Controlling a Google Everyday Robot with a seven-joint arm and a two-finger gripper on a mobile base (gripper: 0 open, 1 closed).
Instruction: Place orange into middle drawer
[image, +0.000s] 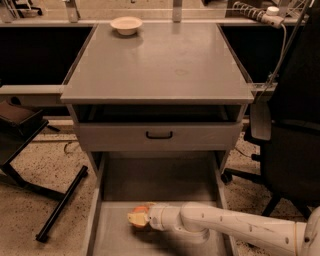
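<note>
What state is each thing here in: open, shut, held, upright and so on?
middle drawer: pulled out, open.
upper drawer front: pushed in, or nearly so.
orange: low over the middle drawer's floor, at the gripper's tip.
gripper: down inside the middle drawer, at the orange; its hold cannot be made out.
bowl: upright on the cabinet top, back left.

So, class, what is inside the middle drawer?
The orange is at the gripper, low over the drawer floor. The arm covers the floor beneath it; whether the orange touches down is hidden.
</note>
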